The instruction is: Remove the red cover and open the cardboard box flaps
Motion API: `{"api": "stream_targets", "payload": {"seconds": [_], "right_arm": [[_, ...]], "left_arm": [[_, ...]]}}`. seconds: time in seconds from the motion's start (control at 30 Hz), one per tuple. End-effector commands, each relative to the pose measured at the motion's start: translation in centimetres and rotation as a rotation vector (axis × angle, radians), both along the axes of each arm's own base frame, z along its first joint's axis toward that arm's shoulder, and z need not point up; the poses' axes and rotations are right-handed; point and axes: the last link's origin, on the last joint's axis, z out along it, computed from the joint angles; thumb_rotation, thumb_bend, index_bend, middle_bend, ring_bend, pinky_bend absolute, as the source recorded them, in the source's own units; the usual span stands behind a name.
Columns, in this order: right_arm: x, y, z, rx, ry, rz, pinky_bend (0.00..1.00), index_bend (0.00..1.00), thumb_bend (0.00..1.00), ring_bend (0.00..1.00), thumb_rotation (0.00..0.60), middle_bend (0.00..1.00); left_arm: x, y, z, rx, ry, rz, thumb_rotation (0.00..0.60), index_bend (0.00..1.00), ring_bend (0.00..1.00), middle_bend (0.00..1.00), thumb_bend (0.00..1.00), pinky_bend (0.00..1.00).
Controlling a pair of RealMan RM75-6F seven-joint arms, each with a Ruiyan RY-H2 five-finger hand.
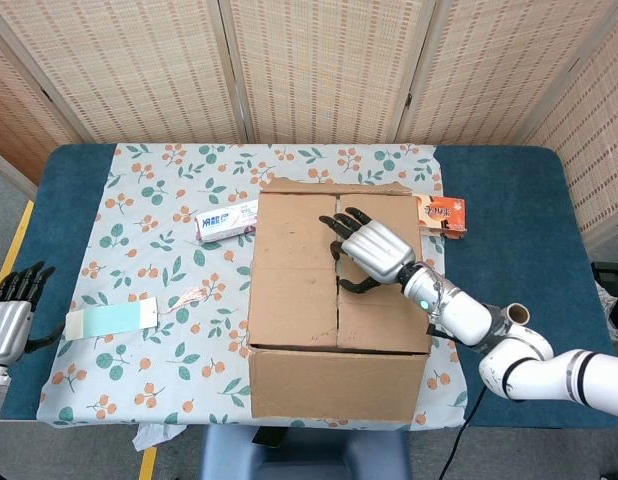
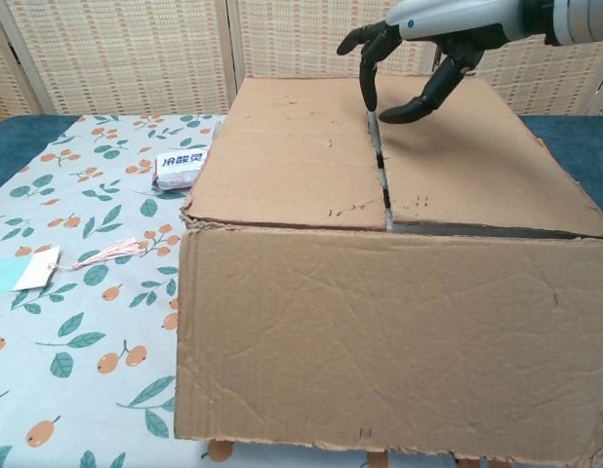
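The cardboard box (image 1: 337, 300) stands mid-table with both top flaps down, meeting at a middle seam (image 2: 381, 166). No red cover shows in either view. My right hand (image 1: 369, 250) hovers over the far half of the box top with its fingers spread and curved downward. In the chest view the right hand (image 2: 419, 44) has one fingertip (image 2: 368, 97) pointing down onto the seam and its thumb over the right flap. It holds nothing. My left hand (image 1: 11, 310) stays off the table's left edge, fingers up and apart, holding nothing.
A white toothpaste carton (image 1: 227, 220) lies left of the box, and an orange packet (image 1: 444, 215) lies at its far right corner. A teal tag (image 1: 109, 320) with a tassel rests on the floral cloth (image 1: 159, 260). A small roll (image 1: 517, 315) sits at the right.
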Motion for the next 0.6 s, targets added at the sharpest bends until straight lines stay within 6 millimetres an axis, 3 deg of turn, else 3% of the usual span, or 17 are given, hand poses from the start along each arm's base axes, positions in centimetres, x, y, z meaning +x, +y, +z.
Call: {"api": "stream_targets", "payload": {"seconds": [0.03, 0.17, 0.4, 0.6], "right_arm": [[0.25, -0.26, -0.37, 0.007, 0.009, 0.004, 0.00, 0.41, 0.50, 0.00, 0.335, 0.00], [0.47, -0.35, -0.57, 0.007, 0.029, 0.025, 0.00, 0.41, 0.57, 0.00, 0.287, 0.00], [0.53, -0.12, -0.19, -0.005, 0.039, 0.046, 0.00, 0.41, 0.66, 0.00, 0.286, 0.00], [0.59, -0.36, -0.71, 0.001, 0.074, 0.062, 0.00, 0.41, 0.69, 0.00, 0.288, 0.00]], "left_arm": [[-0.08, 0.01, 0.23, 0.004, -0.006, 0.001, 0.600, 0.00, 0.00, 0.04, 0.36, 0.00], [-0.15, 0.00, 0.35, 0.007, -0.010, -0.001, 0.600, 0.00, 0.00, 0.04, 0.36, 0.00], [-0.18, 0.03, 0.22, 0.011, -0.004, -0.001, 0.600, 0.00, 0.00, 0.04, 0.36, 0.00], [-0.20, 0.05, 0.20, 0.014, -0.002, 0.001, 0.600, 0.00, 0.00, 0.04, 0.36, 0.00]]}}
